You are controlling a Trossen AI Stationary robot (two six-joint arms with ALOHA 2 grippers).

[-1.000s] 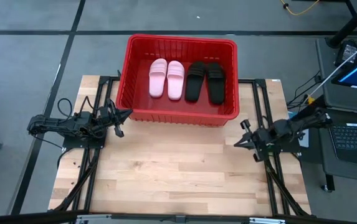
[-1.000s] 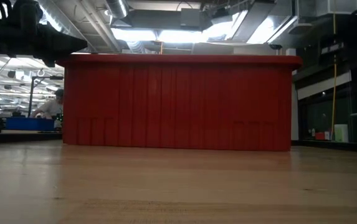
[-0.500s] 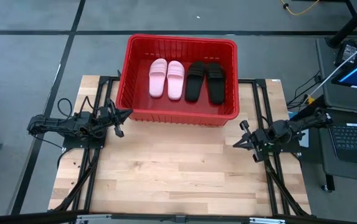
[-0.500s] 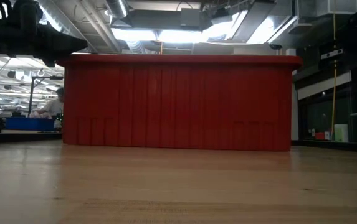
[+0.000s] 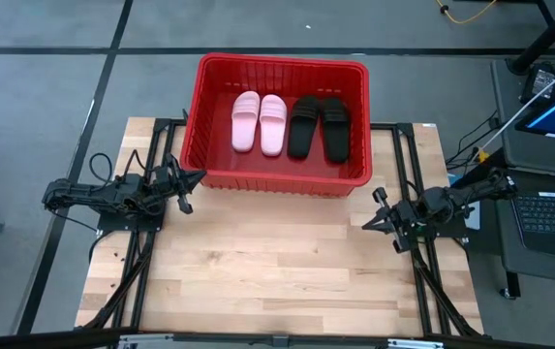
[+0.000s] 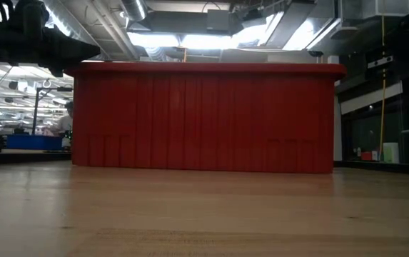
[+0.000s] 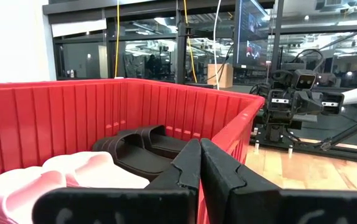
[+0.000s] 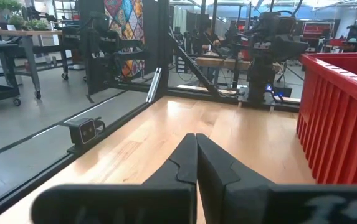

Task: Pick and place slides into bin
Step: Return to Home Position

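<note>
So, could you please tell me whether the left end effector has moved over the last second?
No. In the high view, the left end effector sits at the same spot as before, beside the front-left corner of the bin.

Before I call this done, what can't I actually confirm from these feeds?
- Low view: the bin wall hides the pink slides and black slides inside.
- Right wrist view: only the bin's outer wall shows past the right hand, so its contents are hidden.
- Left wrist view: the left hand covers parts of both pairs.
</note>
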